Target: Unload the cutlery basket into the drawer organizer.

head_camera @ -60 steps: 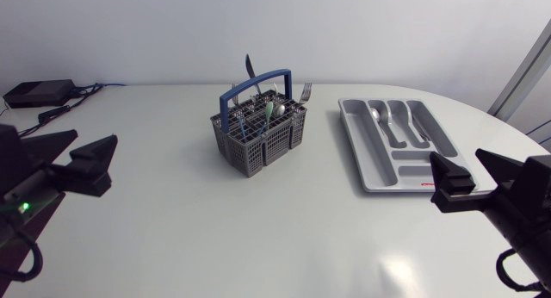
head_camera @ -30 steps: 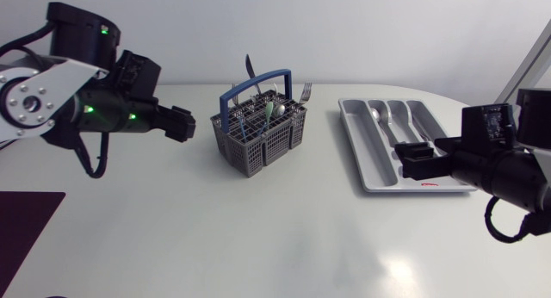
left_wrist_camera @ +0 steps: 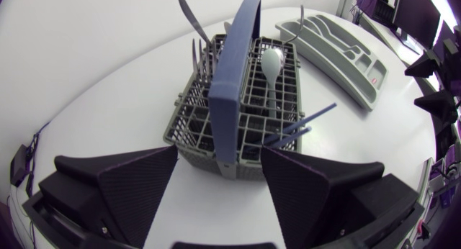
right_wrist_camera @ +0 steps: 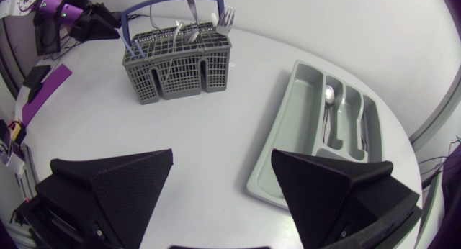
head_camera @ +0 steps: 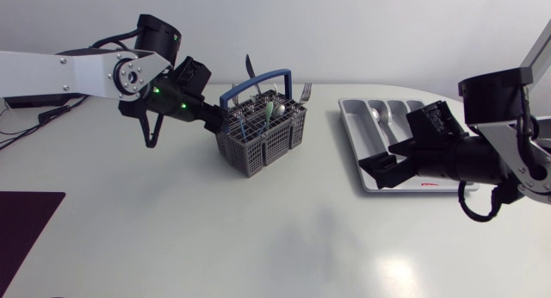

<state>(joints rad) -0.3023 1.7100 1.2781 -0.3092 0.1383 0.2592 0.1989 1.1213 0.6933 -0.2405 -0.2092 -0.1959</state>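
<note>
The grey cutlery basket (head_camera: 263, 136) with a blue handle (left_wrist_camera: 234, 62) stands at mid-table. It holds a knife (left_wrist_camera: 186, 11), a fork (head_camera: 305, 93), a spoon (left_wrist_camera: 272, 62) and blue sticks (left_wrist_camera: 306, 123). My left gripper (head_camera: 221, 119) is open at the basket's left end, fingers (left_wrist_camera: 137, 184) either side of the handle's foot, touching nothing. The grey drawer organizer (head_camera: 366, 152) lies to the right with a spoon (right_wrist_camera: 329, 94) in one compartment. My right gripper (head_camera: 380, 170) hangs open and empty over the organizer's near left corner (right_wrist_camera: 270, 152).
A dark mat (head_camera: 26, 220) lies at the table's front left corner. A cable (head_camera: 50, 115) runs along the far left. Bare white table (head_camera: 284, 229) stretches in front of the basket and the organizer.
Both arms have come down from the front corners and swung inward. The left gripper came to the basket's left end; the right one moved over the organizer's near corner.
</note>
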